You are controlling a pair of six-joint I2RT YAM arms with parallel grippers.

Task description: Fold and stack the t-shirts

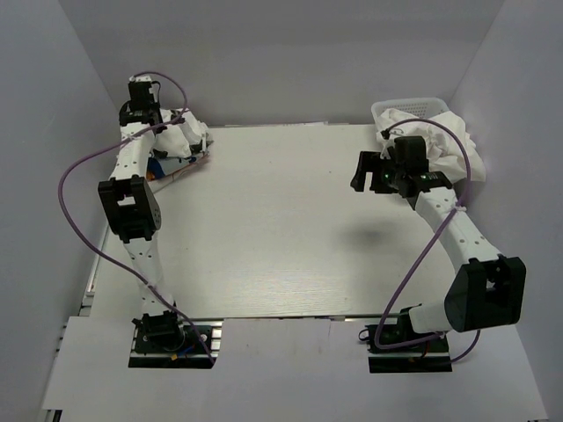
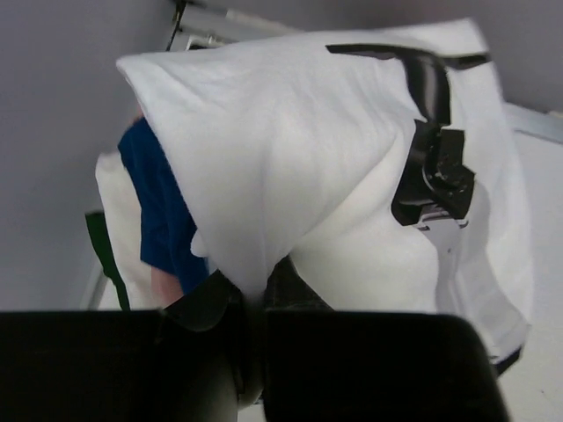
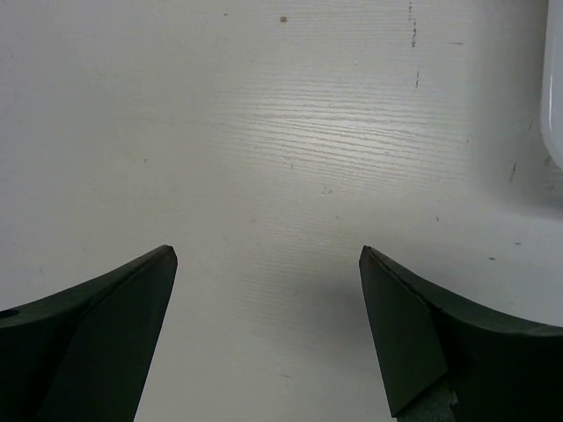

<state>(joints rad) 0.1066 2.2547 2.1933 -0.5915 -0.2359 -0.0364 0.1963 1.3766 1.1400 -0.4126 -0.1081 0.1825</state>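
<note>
Reaching to ten o'clock of the table (image 1: 281, 229) with the left gripper (image 1: 171, 125), smothered there by a white t-shirt (image 2: 290, 149) draped right over the fingers (image 2: 431, 176); the jaws are nearly shut, most likely pinching that cloth. Just below it, at nine o'clock in the left wrist view, a folded blue t-shirt (image 2: 154, 202), partly covered by the white one. Over at two o'clock, hovering with the right gripper (image 3: 266, 255) above bare tabletop, opened wide and holding nothing, just beside the basket (image 1: 409, 107) heaped with more white t-shirts (image 1: 449, 145). Probably laying white onto blue, with most of the folding and stacking not yet done. Risks from here: dragging the blue t-shirt askew through fabric snagged on a fingertip while backing out; undoing the fold by lifting with cloth hooked over the tip; nudging the whole pile off the ten o'clock corner, so close to the table edge. Best to release fully, then rise straight up and slowly.
</note>
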